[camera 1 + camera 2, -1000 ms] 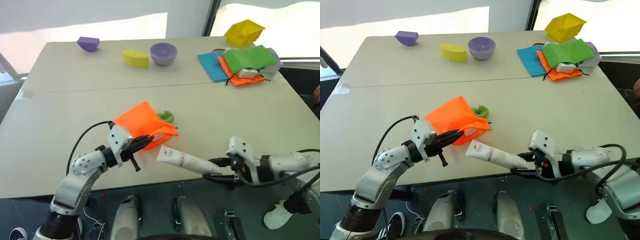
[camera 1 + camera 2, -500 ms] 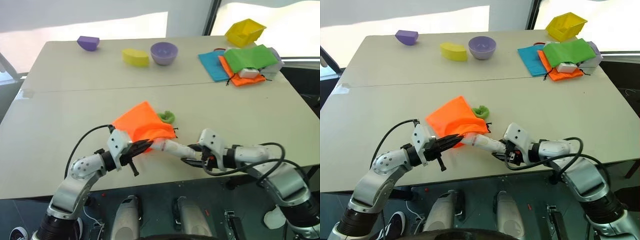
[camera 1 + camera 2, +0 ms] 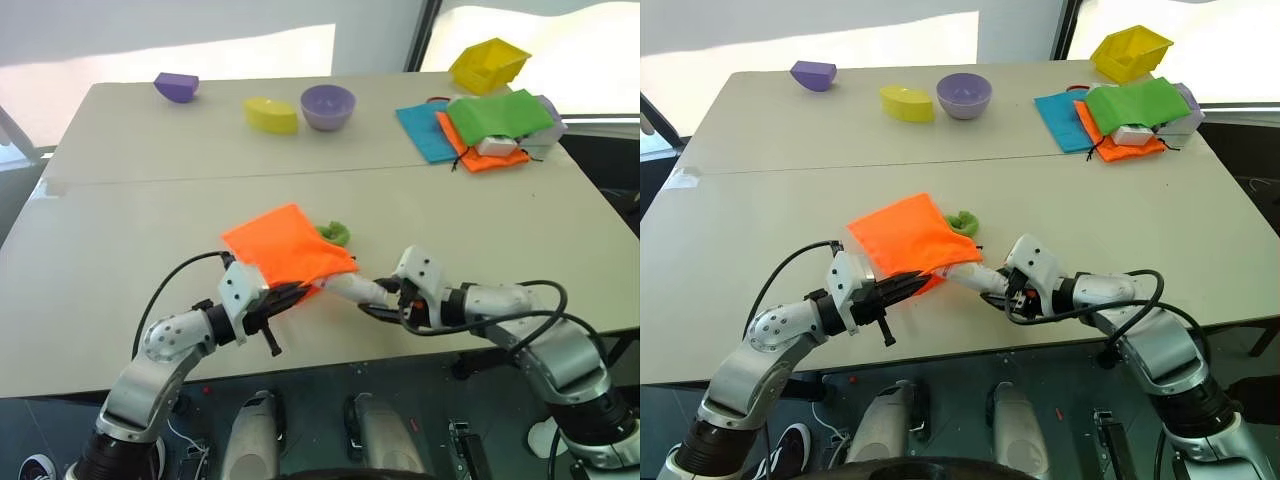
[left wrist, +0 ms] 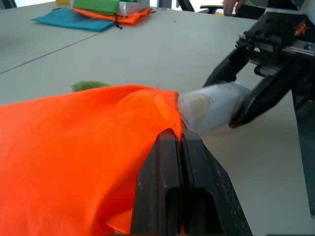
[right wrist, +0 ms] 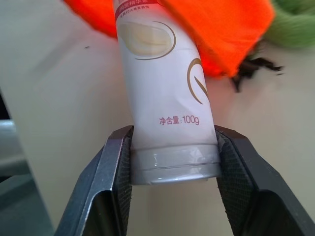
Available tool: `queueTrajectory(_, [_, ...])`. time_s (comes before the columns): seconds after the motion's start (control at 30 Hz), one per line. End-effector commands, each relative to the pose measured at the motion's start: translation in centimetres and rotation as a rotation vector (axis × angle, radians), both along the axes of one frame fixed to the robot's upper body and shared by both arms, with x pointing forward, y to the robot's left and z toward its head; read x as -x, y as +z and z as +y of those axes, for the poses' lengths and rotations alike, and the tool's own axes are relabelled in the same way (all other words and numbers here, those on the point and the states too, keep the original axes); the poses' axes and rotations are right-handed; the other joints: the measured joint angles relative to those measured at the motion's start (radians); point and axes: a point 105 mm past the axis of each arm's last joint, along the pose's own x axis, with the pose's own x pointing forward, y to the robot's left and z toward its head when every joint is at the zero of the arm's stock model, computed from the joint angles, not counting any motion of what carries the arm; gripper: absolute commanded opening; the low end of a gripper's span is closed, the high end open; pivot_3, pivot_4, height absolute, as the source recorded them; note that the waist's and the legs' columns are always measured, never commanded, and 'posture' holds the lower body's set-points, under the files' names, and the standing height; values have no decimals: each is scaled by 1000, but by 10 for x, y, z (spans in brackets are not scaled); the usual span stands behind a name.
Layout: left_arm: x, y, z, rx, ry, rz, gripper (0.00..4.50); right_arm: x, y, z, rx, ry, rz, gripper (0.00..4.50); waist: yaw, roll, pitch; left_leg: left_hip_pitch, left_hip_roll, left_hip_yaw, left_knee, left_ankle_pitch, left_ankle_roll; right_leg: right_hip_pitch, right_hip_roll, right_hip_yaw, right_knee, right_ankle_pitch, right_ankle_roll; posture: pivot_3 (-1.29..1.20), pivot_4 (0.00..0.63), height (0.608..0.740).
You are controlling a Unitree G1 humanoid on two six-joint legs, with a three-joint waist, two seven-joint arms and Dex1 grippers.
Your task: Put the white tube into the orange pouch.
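half the white tube (image 5: 165, 98) hides inside the orange pouch (image 3: 285, 245); right hand (image 5: 170, 169) grips it, left hand (image 4: 178, 142) pinches pouch.

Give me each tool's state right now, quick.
Left tool: shut, pinching the edge of the orange pouch.
Right tool: shut on the cap end of the white tube, whose front end is in the pouch mouth.

Only readable bit is on the white tube (image 5: 167, 98): small reddish print near its cap end says "净含量:100g". The tube's other markings are too cut off to read.
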Motion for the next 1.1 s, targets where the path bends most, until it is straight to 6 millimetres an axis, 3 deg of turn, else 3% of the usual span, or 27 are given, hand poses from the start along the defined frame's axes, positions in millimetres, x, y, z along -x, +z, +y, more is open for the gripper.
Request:
queueTrajectory(0.03, [4,10,-5,23,-30,-34,0,-6,4,12,-25,-25,-42,1806,-1,0,0,0,0,0,0,0,0,0,0,0,0,0,0,0,150,740])
queueTrajectory(0.13, [3,12,-7,31,-27,-42,0,-7,5,33,-67,-20,-55,1806,-5,0,0,0,0,0,0,1,1,-1,1,0,2,0,0,0,150,740])
queueTrajectory(0.27, [1,14,-7,37,-18,-55,0,1,-10,42,8,35,-54,1806,0,0,0,0,0,0,0,1,2,-1,1,0,2,0,0,0,150,740])
queueTrajectory(0.43, [1,13,-8,40,-20,-51,0,-19,-2,48,-16,-59,-79,1806,-6,0,0,0,0,0,1,0,0,0,-1,0,2,1,-1,0,150,740])
queueTrajectory(0.8, [0,11,-11,42,-18,-47,0,-34,-8,82,22,-78,-16,1806,-7,0,0,0,1,1,1,0,0,-2,0,0,4,2,-3,0,150,740])
queueTrajectory(1.0, [-1,10,-11,39,-11,-51,0,-42,-3,109,-45,-82,-12,1806,-7,0,0,1,1,1,0,0,0,-3,0,-1,5,2,-3,0,150,740])
queueTrajectory(1.1, [-1,10,-11,39,-8,-51,0,-44,-6,112,-37,-85,-9,1806,-8,1,-1,1,1,1,0,0,0,-3,0,-1,5,2,-2,0,150,740])
